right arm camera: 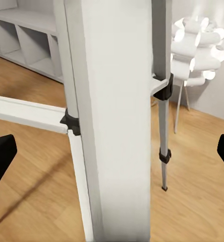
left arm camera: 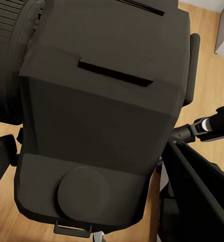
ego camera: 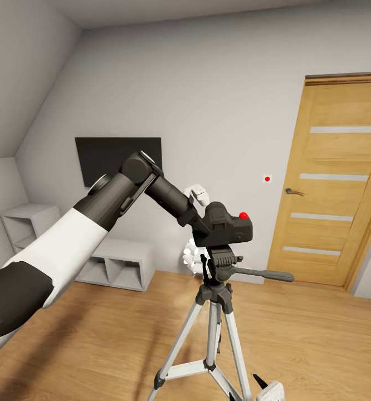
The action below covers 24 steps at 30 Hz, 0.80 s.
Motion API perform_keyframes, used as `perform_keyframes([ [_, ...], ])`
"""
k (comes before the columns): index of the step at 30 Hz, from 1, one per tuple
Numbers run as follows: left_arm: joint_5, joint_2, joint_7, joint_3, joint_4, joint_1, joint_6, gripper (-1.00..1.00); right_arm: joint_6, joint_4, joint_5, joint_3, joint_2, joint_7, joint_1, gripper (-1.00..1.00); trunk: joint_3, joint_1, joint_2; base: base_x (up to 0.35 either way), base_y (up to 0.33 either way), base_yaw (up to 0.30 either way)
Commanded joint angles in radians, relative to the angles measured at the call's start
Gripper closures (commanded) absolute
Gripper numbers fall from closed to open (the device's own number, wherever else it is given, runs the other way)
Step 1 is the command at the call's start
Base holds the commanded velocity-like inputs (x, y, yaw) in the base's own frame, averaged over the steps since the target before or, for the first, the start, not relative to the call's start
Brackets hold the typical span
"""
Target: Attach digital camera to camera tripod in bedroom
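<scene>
I see the digital camera sitting right above the black head of the camera tripod, red button up, with my left gripper at its back. Whether camera and head actually touch I cannot tell from the head view. In the left wrist view the camera body blocks nearly everything, the fingers show only at its sides and I cannot say how tightly that gripper is set. In the right wrist view my right gripper stands wide, its two dark fingertips at the frame edges, a tripod leg between them but not touched. I count three silver legs, one pan handle, one wooden door, one dark wall screen, a white lamp. Light wood floor, grey-white walls, sloped ceiling.
</scene>
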Motion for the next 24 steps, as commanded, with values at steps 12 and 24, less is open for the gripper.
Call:
perform_keyframes([
  [12,-0.011,0.002,-0.011,-0.001,0.000,0.000,0.011,1.00,0.061,0.000,-0.011,0.004,0.016,0.007,-0.024,-1.00,0.000,0.000,-0.001,0.000,0.000,0.000],
  [24,-0.011,0.002,-0.011,-0.001,0.000,0.000,0.011,1.00,0.061,0.000,-0.011,0.004,0.016,0.007,-0.027,1.00,0.000,0.000,-0.001,0.000,0.000,0.000],
])
